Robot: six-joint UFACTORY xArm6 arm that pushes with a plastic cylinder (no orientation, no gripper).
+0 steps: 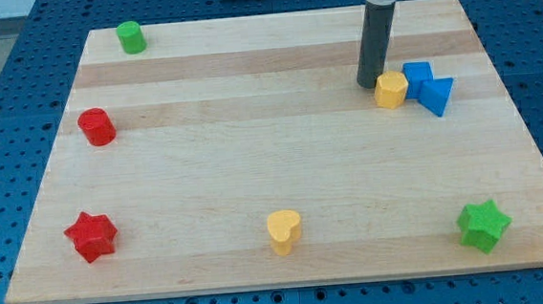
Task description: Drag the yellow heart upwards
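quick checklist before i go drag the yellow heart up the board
1. Yellow heart in view, near the view's bottom centre: ok.
2. My tip placed below the heart: not ok, it sits far up the view's right, touching or nearly touching the yellow block.
3. Path above the heart free of blocks: ok.
4. Blue blocks away from the heart's path: ok.
5. Green star and red star away from the heart: ok.

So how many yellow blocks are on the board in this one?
2. The yellow heart sits near the view's bottom, about centre. The other yellow block is at upper right, touching the blue blocks, with my tip just to its left. None appear hidden.
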